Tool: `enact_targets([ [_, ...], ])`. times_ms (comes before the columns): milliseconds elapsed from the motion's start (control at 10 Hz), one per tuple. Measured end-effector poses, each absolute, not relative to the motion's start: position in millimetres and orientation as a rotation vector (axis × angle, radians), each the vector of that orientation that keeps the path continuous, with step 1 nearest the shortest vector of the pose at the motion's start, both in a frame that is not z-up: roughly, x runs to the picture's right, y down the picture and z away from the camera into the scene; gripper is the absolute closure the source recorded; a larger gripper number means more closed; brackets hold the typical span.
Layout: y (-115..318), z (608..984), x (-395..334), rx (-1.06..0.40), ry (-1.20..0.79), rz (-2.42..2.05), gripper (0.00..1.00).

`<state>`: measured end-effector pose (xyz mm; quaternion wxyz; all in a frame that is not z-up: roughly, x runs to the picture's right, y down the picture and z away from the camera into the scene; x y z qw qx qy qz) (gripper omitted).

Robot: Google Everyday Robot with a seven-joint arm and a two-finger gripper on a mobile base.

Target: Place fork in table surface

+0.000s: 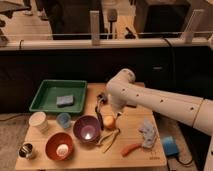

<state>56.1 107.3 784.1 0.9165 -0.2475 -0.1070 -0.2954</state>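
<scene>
My gripper [103,100] is at the end of the white arm [150,100] that reaches in from the right, over the middle of the light-brown table surface [135,120], just right of the green tray. A slim dark fork [98,110] shows just left of the gripper, slanting down toward the purple bowl [87,129]. The fork is not held but lying on the wood.
The green tray [45,97] holds a blue-grey sponge [65,100]. A white cup [38,121], small blue cup [63,120], orange bowl [60,146], metal cup [26,150], orange fruit [108,121], yellow banana peel [109,137], red item [131,148], grey cloth [148,134] and blue sponge [169,146] crowd the front.
</scene>
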Motion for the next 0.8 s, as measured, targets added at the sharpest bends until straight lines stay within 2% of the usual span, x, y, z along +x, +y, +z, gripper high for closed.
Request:
enact_targets([
  [100, 108, 786, 58, -0.506, -0.223, -0.605, 0.9],
  [300, 110, 794, 64, -0.478, -0.248, -0.622, 0.69],
  [500, 112, 806, 71, -0.454, -0.278, -0.648, 0.53],
  [700, 120, 828, 80, -0.454, -0.327, -0.682, 0.28],
  [800, 123, 836, 83, -0.459, -0.342, -0.69, 0.22],
])
